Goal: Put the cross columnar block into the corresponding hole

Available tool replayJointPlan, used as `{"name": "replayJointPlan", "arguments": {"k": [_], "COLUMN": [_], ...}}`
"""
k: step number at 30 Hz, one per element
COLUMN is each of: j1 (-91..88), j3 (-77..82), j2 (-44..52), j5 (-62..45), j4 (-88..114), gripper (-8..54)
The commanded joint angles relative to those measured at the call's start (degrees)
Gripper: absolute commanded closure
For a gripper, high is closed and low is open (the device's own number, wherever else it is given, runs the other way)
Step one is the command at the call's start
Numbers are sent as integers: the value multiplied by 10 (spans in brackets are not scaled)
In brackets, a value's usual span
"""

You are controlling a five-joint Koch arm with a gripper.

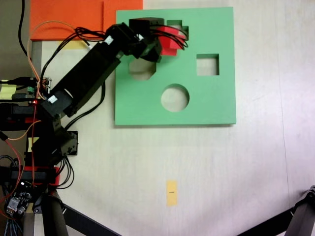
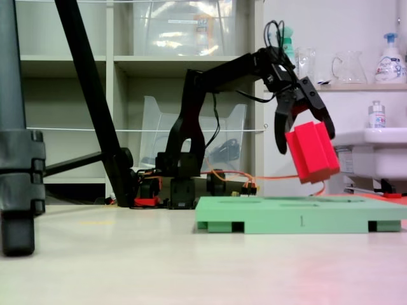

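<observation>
Above green board (image 2: 299,219): gripper (image 2: 304,141) clamps tilted bright red cross block (image 2: 311,152), airborne.

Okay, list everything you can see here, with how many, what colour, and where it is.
Block: one, red, held tilted in the air above the board.
Board: one, green, flat on the table, with cross, square, round and octagonal cutouts.
Cross hole: one, near the board's top edge in a fixed view, partly under the block.
Orange sheet: one, beside the board's top-left corner.
Yellow tag: one, below the board.
Arm: one, black.
Gripper: one, black, shut on the block.
</observation>
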Motion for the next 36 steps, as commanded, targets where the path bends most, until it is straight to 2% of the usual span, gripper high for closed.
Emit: {"name": "replayJointPlan", "arguments": {"k": [1, 8, 14, 36], "j1": [-16, -29, -29, -48], "j3": [-57, -127, -129, -129], "j2": [-1, -68, -83, -105], "j5": [5, 2, -31, -33], "j4": [-48, -48, -45, 18], "gripper": [286, 286, 286, 286]}}
